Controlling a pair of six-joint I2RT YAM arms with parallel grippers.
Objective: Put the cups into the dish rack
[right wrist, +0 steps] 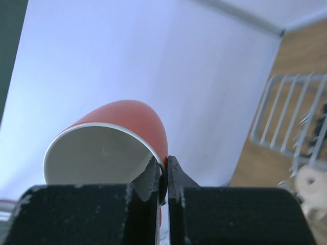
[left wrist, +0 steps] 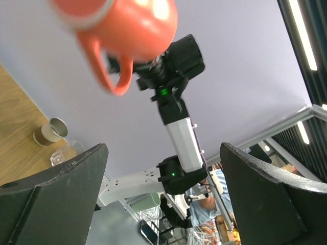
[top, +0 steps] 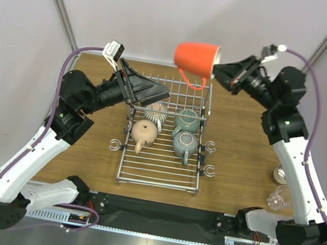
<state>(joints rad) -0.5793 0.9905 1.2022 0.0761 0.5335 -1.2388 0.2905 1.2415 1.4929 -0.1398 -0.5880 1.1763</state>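
Note:
High above the back edge of the dish rack [top: 159,166], my right gripper [top: 217,70] is shut on the rim of a red-orange cup [top: 196,57], which lies sideways with its handle down. In the right wrist view the jaws [right wrist: 164,173] pinch the cup's wall [right wrist: 127,117], one finger inside and one outside. My left gripper [top: 159,91] stands open and empty over the rack's back left, pointing toward the red-orange cup [left wrist: 122,25]. Inside the rack lie a ribbed silver teapot [top: 155,113], a beige teapot [top: 144,133], a teal-green teapot [top: 186,121] and a grey-green teapot [top: 185,144].
A shiny metal cup [top: 280,175] and a clear glass [top: 278,197] stand on the wooden table at the right, beside my right arm. Small hooks stick out from the rack's sides [top: 212,148]. Grey walls close in the back.

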